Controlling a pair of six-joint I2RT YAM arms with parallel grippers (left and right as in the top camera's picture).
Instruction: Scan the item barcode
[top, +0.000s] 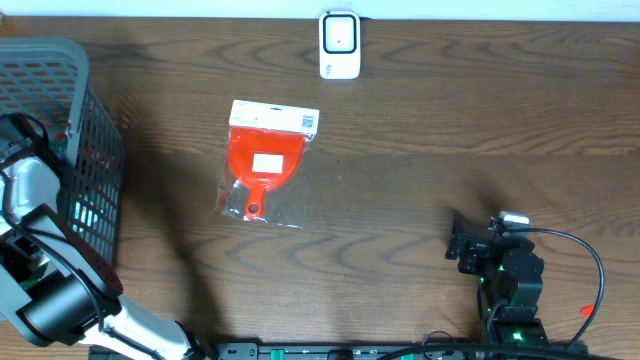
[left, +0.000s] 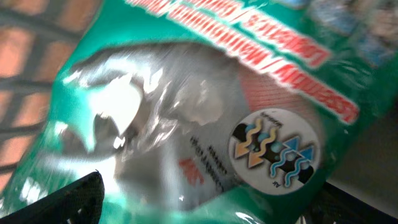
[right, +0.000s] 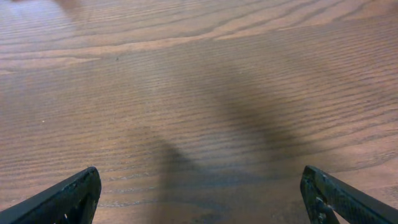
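One grey basket, one red dustpan packet, one white scanner, one green packet, one bench, two claws: left claw, right claw

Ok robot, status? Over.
Left end effector open, over green packet in basket. Right end effector open above table. Red dustpan pack untouched, apart from scanner. Nothing blocking.

The right tool, its 2 fingertips spread wide, hangs over the shadowed wood-grain table.
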